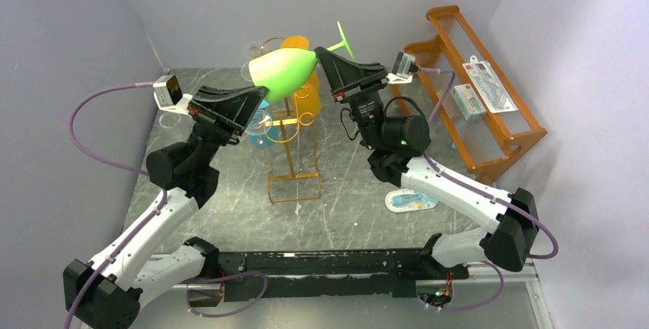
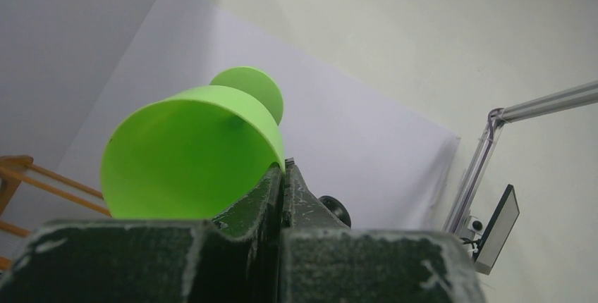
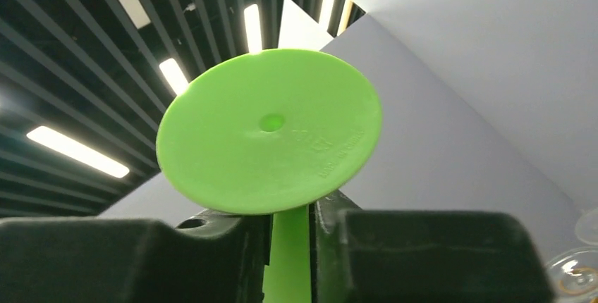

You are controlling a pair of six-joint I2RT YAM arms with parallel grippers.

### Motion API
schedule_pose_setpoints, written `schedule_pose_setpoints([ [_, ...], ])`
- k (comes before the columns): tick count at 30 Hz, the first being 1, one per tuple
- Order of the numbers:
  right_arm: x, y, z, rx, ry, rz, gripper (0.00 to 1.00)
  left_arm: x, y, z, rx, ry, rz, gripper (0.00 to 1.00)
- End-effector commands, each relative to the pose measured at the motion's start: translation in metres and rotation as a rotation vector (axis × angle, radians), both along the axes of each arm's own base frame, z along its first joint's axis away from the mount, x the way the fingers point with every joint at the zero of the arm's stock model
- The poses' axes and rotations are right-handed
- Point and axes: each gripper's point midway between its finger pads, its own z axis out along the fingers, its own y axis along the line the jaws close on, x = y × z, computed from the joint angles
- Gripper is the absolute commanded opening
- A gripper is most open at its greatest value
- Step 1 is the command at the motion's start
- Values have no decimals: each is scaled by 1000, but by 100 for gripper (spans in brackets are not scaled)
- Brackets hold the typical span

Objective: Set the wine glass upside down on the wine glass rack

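Observation:
A light green wine glass (image 1: 282, 69) lies sideways in the air above the golden wire rack (image 1: 295, 157), held by both grippers. My left gripper (image 1: 257, 94) is shut on the bowl's rim; the left wrist view shows the bowl's open mouth (image 2: 187, 158) with the rim pinched between the jaws of that gripper (image 2: 284, 170). My right gripper (image 1: 321, 53) is shut on the stem, just below the round foot (image 1: 346, 38). The right wrist view shows the foot (image 3: 271, 130) and the stem (image 3: 289, 254) between the jaws of that gripper (image 3: 290, 215).
Orange glasses (image 1: 306, 99) and a blue one (image 1: 260, 126) hang on the rack. An orange stepped shelf (image 1: 444, 19) with packets stands at the right wall. A blue and white packet (image 1: 409, 200) lies by the right arm. A clear glass (image 1: 170, 119) sits at the left.

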Motion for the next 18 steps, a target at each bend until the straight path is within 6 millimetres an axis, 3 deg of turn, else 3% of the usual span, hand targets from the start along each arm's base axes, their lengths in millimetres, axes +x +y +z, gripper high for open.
schedule_pose_setpoints([
  [1,-5,6,7,-13,-31,10,14,-14,-2,-2,22,-72,-8,5],
  [4,-2,7,4,-24,-26,0,2,-12,-1,-5,31,-66,10,6],
  [12,7,2,2,-73,-16,-94,0,9,10,-22,102,52,178,51],
  [18,7,-12,12,-102,-46,-187,0,18,17,-25,198,99,293,75],
])
